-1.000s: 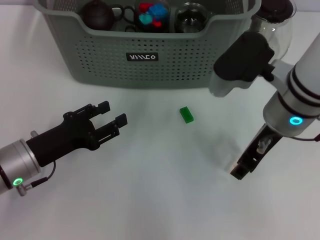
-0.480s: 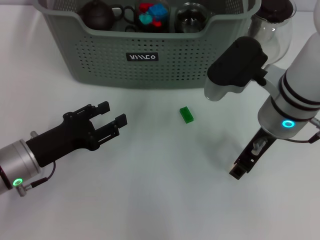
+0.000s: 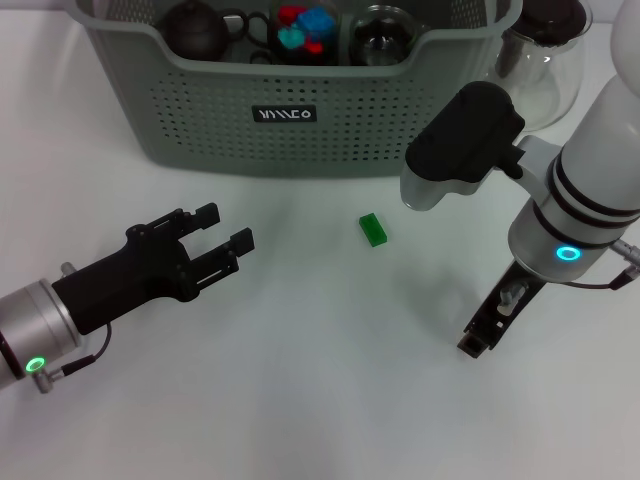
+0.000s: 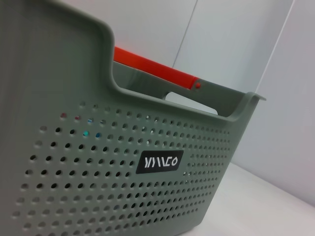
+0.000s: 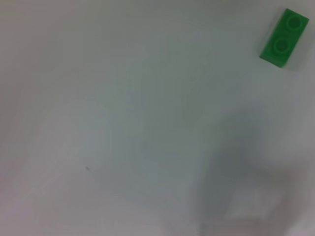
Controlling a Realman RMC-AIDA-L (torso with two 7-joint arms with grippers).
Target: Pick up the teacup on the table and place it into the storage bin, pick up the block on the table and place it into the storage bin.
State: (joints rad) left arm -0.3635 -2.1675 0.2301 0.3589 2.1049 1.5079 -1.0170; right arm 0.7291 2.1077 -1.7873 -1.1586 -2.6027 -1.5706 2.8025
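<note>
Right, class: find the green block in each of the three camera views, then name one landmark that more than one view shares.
Head view: the green block lies on the white table, in front of the storage bin, between the two arms.
Left wrist view: not in it; only the bin's perforated wall and black label show.
Right wrist view: the block sits in a corner of the picture, on bare table.
Shared landmark: the bin's black label, in head and left wrist views.

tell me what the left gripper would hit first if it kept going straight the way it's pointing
Probably the storage bin. The left gripper, fingers open, points up and to the right across bare table, and the left wrist view shows the bin's perforated front wall straight ahead. The green block seems off that line, though depth is unclear.
</note>
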